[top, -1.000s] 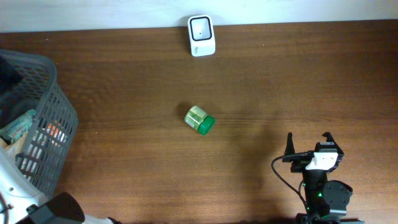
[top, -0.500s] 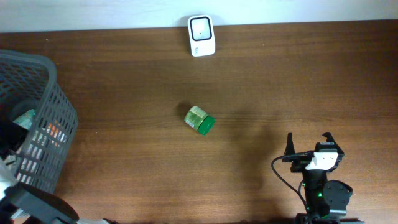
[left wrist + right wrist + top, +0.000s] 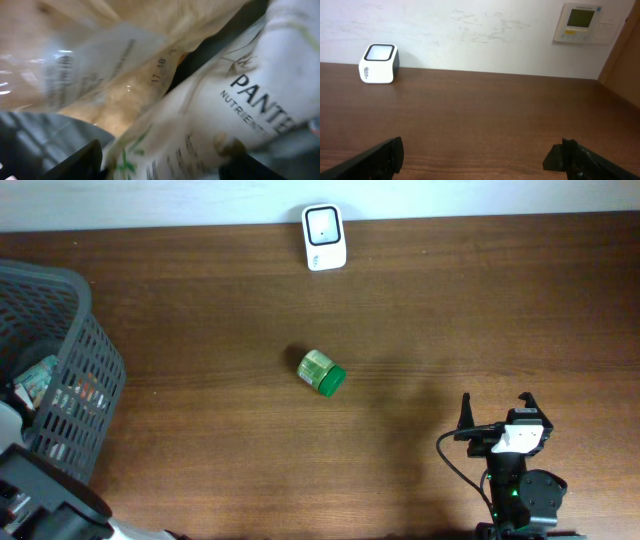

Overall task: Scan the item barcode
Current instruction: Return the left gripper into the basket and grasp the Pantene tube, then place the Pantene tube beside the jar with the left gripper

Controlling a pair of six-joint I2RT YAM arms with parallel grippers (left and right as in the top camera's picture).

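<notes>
Your left gripper (image 3: pixel 163 153) is down in the basket (image 3: pixel 62 350) to fetch the white shampoo packet (image 3: pixel 240 100) lying between its part-open jaws, grip unclear, while your right gripper (image 3: pixel 479 156) rests wide open, empty, scanner (image 3: pixel 379 63) ahead-left.

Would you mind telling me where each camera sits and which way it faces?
Overhead: above the table, facing straight down at basket, jar, scanner; right gripper shows.
Left wrist: in the basket, close on a Pantene sachet; its fingers show.
Right wrist: low over the table, facing the wall; its fingers show.
Shared: overhead and right wrist both see the scanner.
</notes>
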